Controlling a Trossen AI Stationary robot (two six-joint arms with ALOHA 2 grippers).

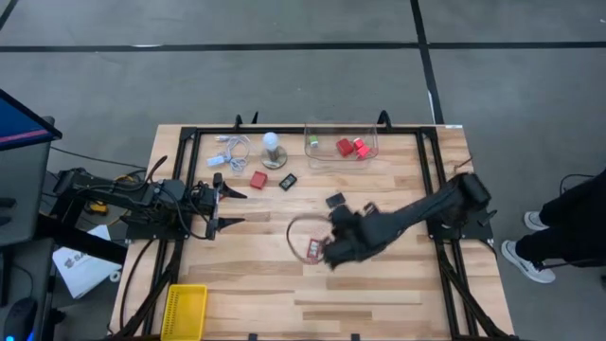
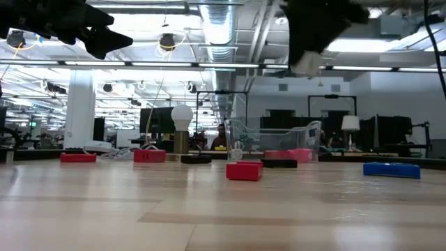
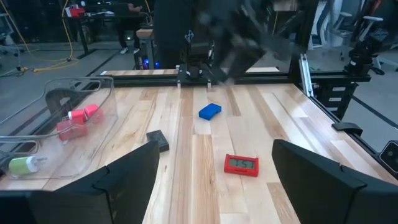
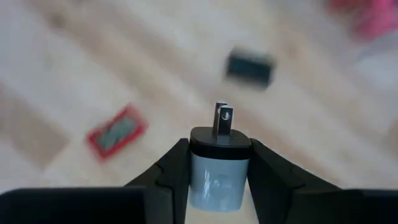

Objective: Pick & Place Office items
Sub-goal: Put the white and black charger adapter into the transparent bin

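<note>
My right gripper (image 4: 219, 149) is shut on a small white plug block (image 4: 219, 177) with a black face and two metal prongs. It hovers over the table's middle (image 1: 327, 248), high above the wood in the low view (image 2: 310, 59). Below it lie a red block (image 4: 116, 130) and a black block (image 4: 249, 67), flat on the wood. My left gripper (image 1: 230, 206) waits open at the table's left side, off the surface (image 3: 216, 149). Ahead of it lie a red block (image 3: 241, 165), a blue block (image 3: 209, 111) and a black block (image 3: 157, 140). My right gripper pinches the plug block by its two white sides (image 4: 200, 177), one finger (image 4: 168, 174) on each. The black face and prongs (image 4: 222, 119) stick out beyond the fingertips, along the fingers. The block is lifted clear of the table.
A clear bin (image 1: 371, 152) at the far edge holds red blocks (image 1: 351, 147). A yellow bin (image 1: 185, 311) sits at the near left corner. A white bulb on a base (image 1: 273, 147) and a white cable (image 1: 232, 147) stand far left, near a red block (image 1: 258, 179) and a black block (image 1: 288, 181).
</note>
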